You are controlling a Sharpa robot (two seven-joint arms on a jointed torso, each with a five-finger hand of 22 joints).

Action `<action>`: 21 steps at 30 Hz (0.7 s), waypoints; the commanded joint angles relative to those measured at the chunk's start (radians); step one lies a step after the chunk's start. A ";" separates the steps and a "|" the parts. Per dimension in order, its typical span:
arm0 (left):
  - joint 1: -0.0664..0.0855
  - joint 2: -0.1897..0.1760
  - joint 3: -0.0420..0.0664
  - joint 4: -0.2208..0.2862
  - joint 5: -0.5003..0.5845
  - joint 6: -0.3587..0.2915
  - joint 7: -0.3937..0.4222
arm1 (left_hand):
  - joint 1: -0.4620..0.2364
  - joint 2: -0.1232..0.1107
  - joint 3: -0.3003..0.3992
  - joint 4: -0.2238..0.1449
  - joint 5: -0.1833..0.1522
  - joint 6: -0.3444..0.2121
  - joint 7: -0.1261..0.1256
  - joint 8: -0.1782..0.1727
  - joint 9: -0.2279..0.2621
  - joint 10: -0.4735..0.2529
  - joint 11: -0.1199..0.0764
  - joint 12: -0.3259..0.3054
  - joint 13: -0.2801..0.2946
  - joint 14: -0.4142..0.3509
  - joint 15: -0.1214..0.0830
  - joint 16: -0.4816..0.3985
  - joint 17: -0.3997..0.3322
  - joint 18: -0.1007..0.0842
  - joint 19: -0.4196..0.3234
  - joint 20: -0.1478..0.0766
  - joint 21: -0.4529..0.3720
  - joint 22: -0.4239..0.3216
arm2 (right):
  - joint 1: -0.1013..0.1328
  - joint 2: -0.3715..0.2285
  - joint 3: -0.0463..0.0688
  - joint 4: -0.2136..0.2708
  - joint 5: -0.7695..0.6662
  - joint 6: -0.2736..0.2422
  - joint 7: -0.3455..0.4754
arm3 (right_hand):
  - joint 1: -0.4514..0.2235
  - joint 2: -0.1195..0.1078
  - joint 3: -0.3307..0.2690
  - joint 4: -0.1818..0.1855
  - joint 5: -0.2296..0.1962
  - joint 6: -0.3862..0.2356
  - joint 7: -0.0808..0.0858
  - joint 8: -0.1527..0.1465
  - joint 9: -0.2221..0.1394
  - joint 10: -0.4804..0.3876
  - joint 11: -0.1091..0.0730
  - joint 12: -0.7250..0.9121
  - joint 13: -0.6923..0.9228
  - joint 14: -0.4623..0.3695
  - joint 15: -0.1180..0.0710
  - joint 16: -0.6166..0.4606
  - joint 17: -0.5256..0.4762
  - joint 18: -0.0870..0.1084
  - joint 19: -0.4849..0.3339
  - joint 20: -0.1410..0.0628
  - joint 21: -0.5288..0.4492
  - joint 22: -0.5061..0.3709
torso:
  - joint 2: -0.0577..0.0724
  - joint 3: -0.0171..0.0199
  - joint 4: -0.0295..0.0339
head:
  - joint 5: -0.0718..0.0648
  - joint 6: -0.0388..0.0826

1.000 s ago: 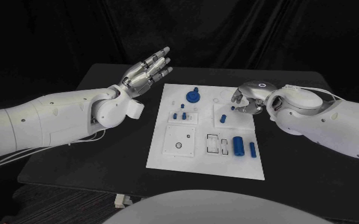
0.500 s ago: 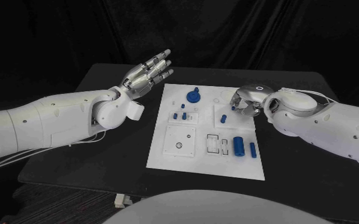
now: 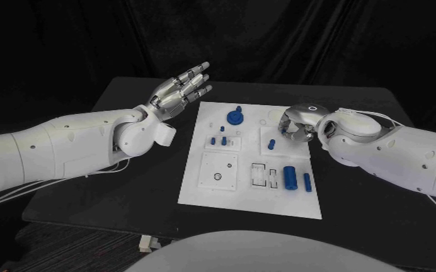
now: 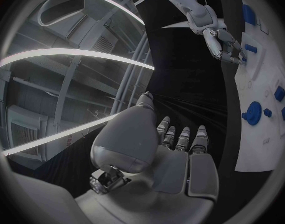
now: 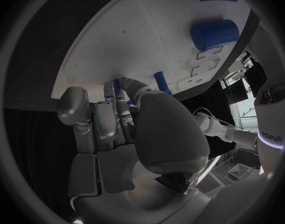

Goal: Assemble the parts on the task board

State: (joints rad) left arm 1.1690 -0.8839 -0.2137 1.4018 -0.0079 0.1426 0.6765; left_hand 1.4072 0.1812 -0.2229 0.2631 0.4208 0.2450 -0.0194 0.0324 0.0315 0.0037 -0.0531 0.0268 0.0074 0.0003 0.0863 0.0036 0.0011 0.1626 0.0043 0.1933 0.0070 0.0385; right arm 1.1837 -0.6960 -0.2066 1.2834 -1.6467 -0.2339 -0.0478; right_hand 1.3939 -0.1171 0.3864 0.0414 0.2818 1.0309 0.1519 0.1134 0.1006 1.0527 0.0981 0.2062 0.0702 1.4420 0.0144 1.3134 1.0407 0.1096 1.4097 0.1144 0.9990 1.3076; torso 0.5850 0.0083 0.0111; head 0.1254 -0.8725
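Right hand [image 3: 298, 127] over board [image 3: 205, 193], grip unclear; left hand [image 3: 180, 89] spread, empty. Peg [image 3: 271, 145] – light, stiff, slick – pinch sides.

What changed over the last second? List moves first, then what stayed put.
The right hand sank slightly and moved a little away from the board's right edge; whether it holds a part cannot be told. The left hand stays raised and open beside the task board. The blue parts, such as the large cylinder, lie where they were.

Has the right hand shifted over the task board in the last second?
Barely. The right hand stays over the task board's right edge, by the same blue peg.
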 commanded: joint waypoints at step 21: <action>-0.005 0.005 0.001 -0.010 0.006 0.022 0.014 | 0.044 0.011 0.008 -0.062 0.096 0.027 0.026 0.015 0.005 0.003 0.024 0.013 0.003 0.003 0.029 0.001 0.001 0.017 0.013 0.032 0.007 0.030 | -0.007 -0.003 -0.001 0.006 0.002 -0.059 0.021 | 0.071 0.031 0.008 -0.054 -0.023 0.056 -0.018 0.035 0.052 0.061 -0.023 0.032 0.010 -0.001 -0.021 0.000 -0.003 -0.005 0.001 -0.019 0.015 0.125 | 0.000 -0.0004 0.0000 | 0.010 0.000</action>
State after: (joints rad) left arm 1.1652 -0.8811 -0.2138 1.3911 -0.0073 0.1492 0.6762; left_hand 1.4435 0.1913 -0.2144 0.2073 0.5123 0.2686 0.0042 0.0435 0.0348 0.0067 -0.0357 0.0346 0.0088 0.0005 0.1076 0.0036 0.0017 0.1624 0.0189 0.2181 0.0099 0.0670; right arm 1.1798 -0.6968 -0.2075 1.2835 -1.6444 -0.2630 -0.0334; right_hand 1.4559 -0.0865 0.3955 -0.0077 0.2611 1.0772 0.1339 0.1434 0.1509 1.1029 0.0765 0.2323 0.0771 1.4419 -0.0001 1.3134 1.0388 0.1096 1.4112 0.1016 1.0099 1.3074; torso 0.5849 0.0079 0.0111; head 0.1346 -0.8725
